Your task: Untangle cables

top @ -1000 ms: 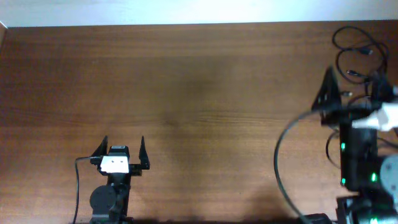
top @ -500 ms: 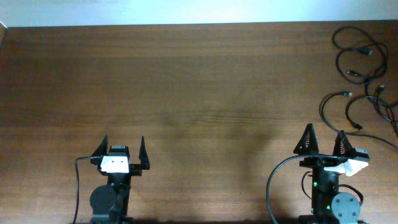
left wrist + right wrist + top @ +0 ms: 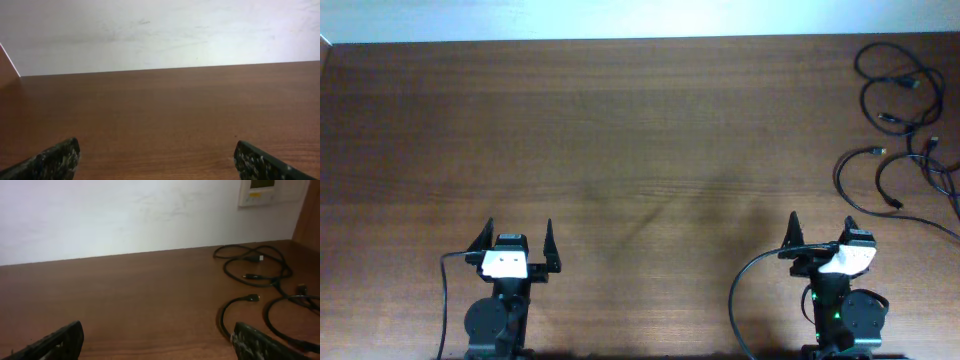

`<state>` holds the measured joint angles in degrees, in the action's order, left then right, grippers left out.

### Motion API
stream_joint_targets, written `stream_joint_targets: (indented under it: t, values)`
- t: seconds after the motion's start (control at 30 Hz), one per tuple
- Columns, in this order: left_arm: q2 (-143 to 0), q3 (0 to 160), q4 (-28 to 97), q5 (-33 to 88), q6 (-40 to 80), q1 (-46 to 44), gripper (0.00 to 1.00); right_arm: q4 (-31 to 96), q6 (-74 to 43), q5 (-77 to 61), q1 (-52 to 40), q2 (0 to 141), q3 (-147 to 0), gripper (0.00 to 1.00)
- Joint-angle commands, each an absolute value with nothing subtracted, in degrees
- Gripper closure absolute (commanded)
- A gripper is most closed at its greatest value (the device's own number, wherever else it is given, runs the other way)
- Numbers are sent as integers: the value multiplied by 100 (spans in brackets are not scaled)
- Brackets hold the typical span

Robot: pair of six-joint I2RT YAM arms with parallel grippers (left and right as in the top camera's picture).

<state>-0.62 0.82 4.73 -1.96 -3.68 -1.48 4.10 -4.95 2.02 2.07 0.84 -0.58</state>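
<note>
The cables [image 3: 892, 119] lie ahead and to the right of my right hand [image 3: 819, 226], strung away from it along the worktop [image 3: 640, 130] edge. It gapes empty, level with my left hand [image 3: 517, 228], equally open and empty.

Tucked low at the near side, with the left gripper [image 3: 518, 230] pointing straight away and its fingers [image 3: 55, 159] spread wide around nothing, and with the right gripper [image 3: 820, 228] spread the same way, only turned a little askew, gripping nothing.
</note>
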Motion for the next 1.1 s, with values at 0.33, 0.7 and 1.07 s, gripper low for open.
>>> stream_joint_targets:
  t: [0.33, 0.7, 1.07]
  values:
    - [-30, 51, 478, -193, -443, -161, 1, 469, -64, 62, 224, 19, -32, 6]
    - [-30, 51, 478, -193, -443, -161, 1, 469, -64, 62, 224, 19, -32, 6]
    - [-30, 51, 478, -191, -443, -161, 1, 469, -64, 64, 224, 19, -32, 6]
